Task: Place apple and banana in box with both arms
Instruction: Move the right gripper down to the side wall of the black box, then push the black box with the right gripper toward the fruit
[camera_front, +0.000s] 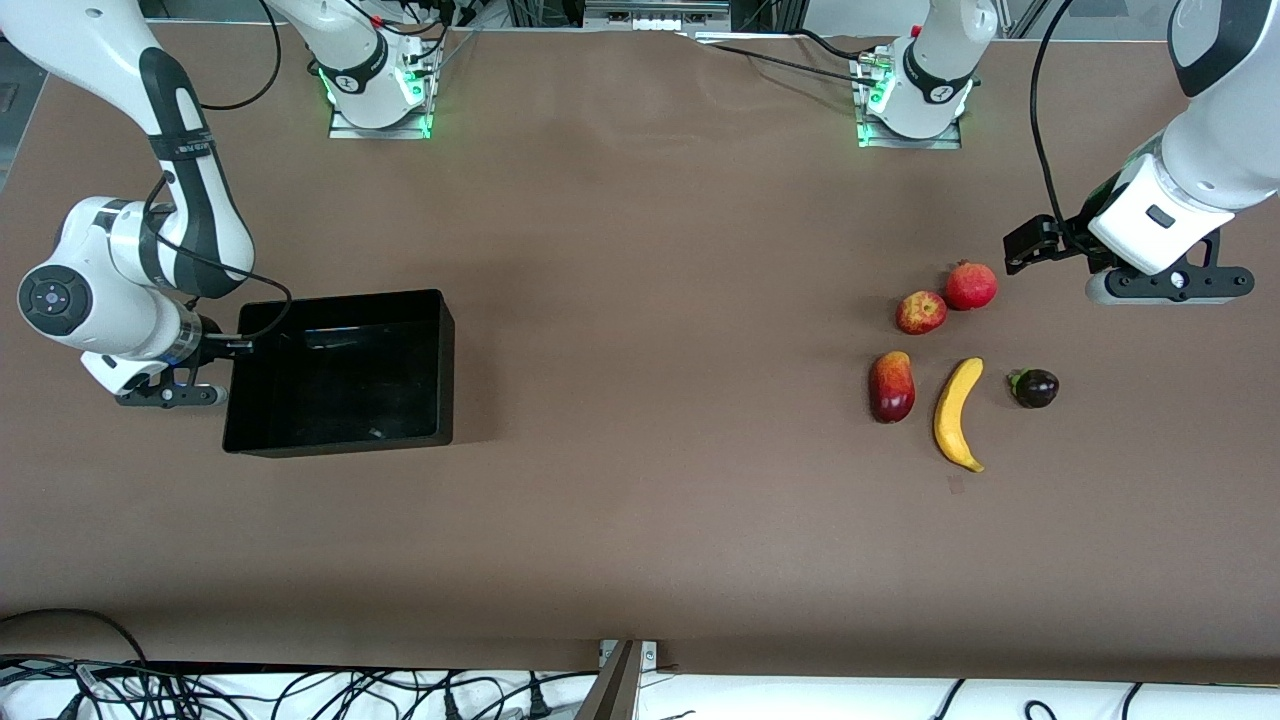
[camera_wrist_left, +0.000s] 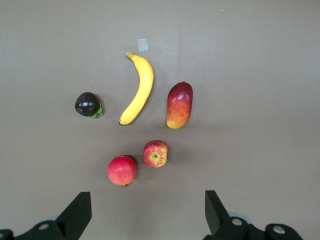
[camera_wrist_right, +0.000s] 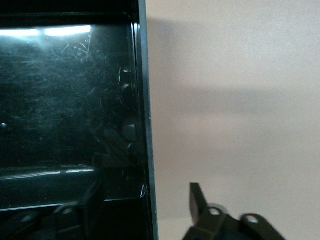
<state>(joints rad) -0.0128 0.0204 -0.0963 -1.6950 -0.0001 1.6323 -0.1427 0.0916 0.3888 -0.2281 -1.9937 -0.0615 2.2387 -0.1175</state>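
Observation:
The apple (camera_front: 921, 312), red with yellow patches, and the curved yellow banana (camera_front: 958, 413) lie on the table near the left arm's end. The banana is nearer to the front camera. Both show in the left wrist view, apple (camera_wrist_left: 155, 153) and banana (camera_wrist_left: 139, 90). My left gripper (camera_front: 1170, 285) hovers over the table beside the fruit group, open wide and empty (camera_wrist_left: 147, 200). The black box (camera_front: 340, 440) stands near the right arm's end with no fruit in it. My right gripper (camera_front: 168, 395) is open and straddles the box wall (camera_wrist_right: 142, 100), one finger (camera_wrist_right: 197, 200) outside it.
A plain red round fruit with a crown tip (camera_front: 971, 286) lies beside the apple. A dark-red oval fruit (camera_front: 892, 386) and a small dark purple fruit (camera_front: 1035, 388) flank the banana. Cables run along the table's front edge (camera_front: 300, 690).

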